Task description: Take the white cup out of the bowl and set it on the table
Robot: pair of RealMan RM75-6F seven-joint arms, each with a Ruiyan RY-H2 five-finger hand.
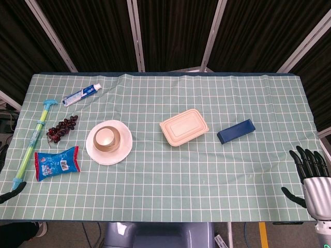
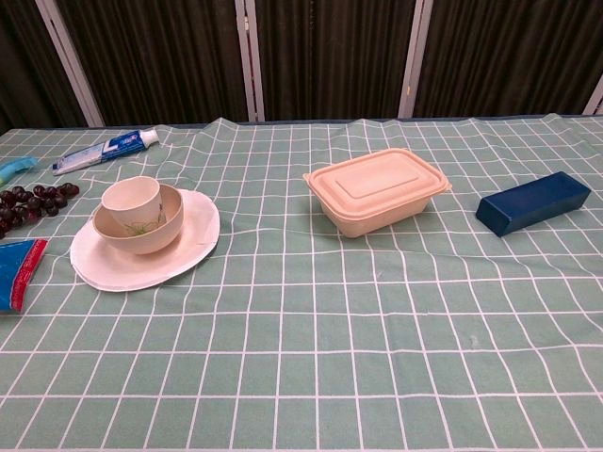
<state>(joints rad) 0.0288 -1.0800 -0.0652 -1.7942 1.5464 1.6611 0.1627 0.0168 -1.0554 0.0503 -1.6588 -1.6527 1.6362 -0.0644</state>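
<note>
A white cup (image 1: 105,137) (image 2: 132,198) stands upright inside a beige bowl (image 1: 116,135) (image 2: 162,232), which sits on a white plate (image 1: 123,151) (image 2: 188,247) at the table's left-middle. My right hand (image 1: 312,173) hovers at the table's near right corner, far from the bowl, with its fingers spread and nothing in them. Of my left hand (image 1: 11,192) only a dark tip shows at the near left edge of the head view, so its pose is hidden. The chest view shows neither hand.
Left of the plate lie dark grapes (image 1: 62,128), a blue snack packet (image 1: 57,163), a long green-and-blue tube (image 1: 32,144) and a toothpaste tube (image 1: 81,94). A lidded beige container (image 1: 184,127) and a dark blue box (image 1: 236,131) sit to the right.
</note>
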